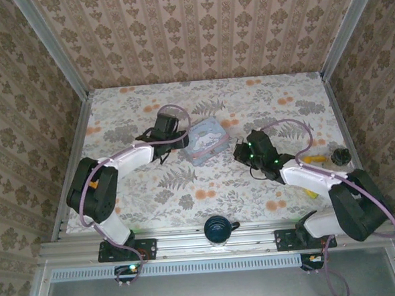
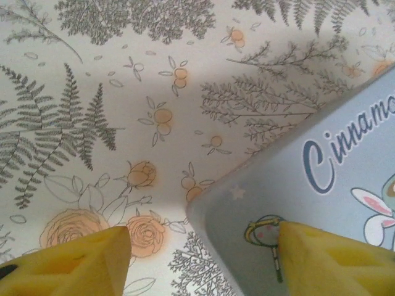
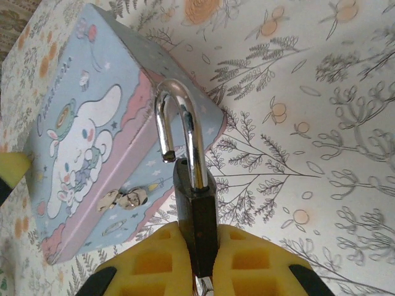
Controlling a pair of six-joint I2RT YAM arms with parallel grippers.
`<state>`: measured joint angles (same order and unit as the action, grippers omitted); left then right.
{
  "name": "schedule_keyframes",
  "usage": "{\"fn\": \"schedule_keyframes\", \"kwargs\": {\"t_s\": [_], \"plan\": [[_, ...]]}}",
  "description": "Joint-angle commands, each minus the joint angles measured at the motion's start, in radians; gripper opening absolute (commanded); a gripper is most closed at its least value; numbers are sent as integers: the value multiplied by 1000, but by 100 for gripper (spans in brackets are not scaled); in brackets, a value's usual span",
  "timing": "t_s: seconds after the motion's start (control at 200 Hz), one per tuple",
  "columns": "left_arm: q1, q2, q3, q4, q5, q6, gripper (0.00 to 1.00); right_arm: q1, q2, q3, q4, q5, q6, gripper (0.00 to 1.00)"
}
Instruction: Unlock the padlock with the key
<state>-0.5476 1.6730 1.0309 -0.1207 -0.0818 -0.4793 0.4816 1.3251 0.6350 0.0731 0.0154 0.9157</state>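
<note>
Starting with the surface (image 1: 186,189), we see the tin (image 1: 207,141) near its middle, toward the far edge. Our left tool (image 2: 202,231) gapes across the tin's corner, clamping nothing. Our right tool (image 1: 242,150) is clenched on the padlock (image 3: 197,206), held above the surface beside the tin, toward the right edge, its shackle (image 3: 182,117) apparently sprung. We judge it small, rigid, dense and slick, best pinched on the body's flat sides, leaving the keyhole clear.

Padlock (image 3: 196,213) right of tin (image 1: 206,142), mid-table (image 1: 187,197)
</note>
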Motion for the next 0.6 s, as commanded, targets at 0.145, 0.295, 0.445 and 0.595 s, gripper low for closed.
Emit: {"fn": "schedule_keyframes", "kwargs": {"t_s": [0.145, 0.295, 0.445, 0.595], "plan": [[-4, -118, -19, -78, 90, -70, 99, -59, -41, 97, -316, -50, -210, 0], [-27, -194, -92, -36, 147, -153, 100, -83, -38, 114, -370, -98, -261, 0], [-40, -188, -139, 26, 199, -206, 97, -100, -21, 121, -374, -141, -277, 0], [-40, -142, -144, 62, 231, -224, 88, -104, 15, 123, -345, -218, -289, 0]]}}
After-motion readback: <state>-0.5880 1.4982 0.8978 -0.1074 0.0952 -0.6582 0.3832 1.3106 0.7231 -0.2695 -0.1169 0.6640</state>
